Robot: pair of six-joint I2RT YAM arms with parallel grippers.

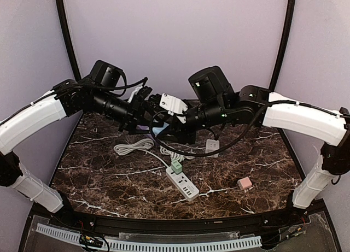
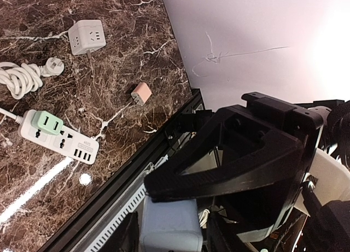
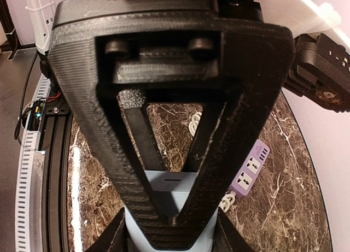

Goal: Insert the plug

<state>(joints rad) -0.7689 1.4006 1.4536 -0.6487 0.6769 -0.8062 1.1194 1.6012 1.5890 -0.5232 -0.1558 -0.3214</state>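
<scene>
Left pincer (image 2: 170,233): yours hung in mid-air, fingers pressed on two sides of the pale blue plug (image 2: 167,222), going by its own wrist view.
Right pincer (image 3: 170,230): it sat nose to nose with the left one. Its fingers flanked the same plug and looked pressed to it, though the left arm's black frame hid part of the contact.
Step in hand: I judged this a mid-air handover or regrip, with insertion not begun.
Plug position: it was lodged between both pairs of fingers, at the tips, clear of the marble table (image 1: 109,181) below.
Prongs: not visible, so I could not tell which way they faced.
Sockets: the white power strip (image 1: 182,183), with a green adapter (image 1: 176,167) seated in it, lay below the pincers, toward the arm bases. The purple power strip (image 3: 249,170) lay below and just beyond the right pincer's tips. The white cube socket (image 1: 212,147) lay below the right pincer. I could not tell which one was the target.
Doing it well: you needed one pincer square and firm on the plug before the other let go. You needed to find the prongs first, then lower straight down without tilting. The freed pincer would best have steadied the strip.
Risk: with both pincers pulling at once, the plug could have twisted or dropped.
</scene>
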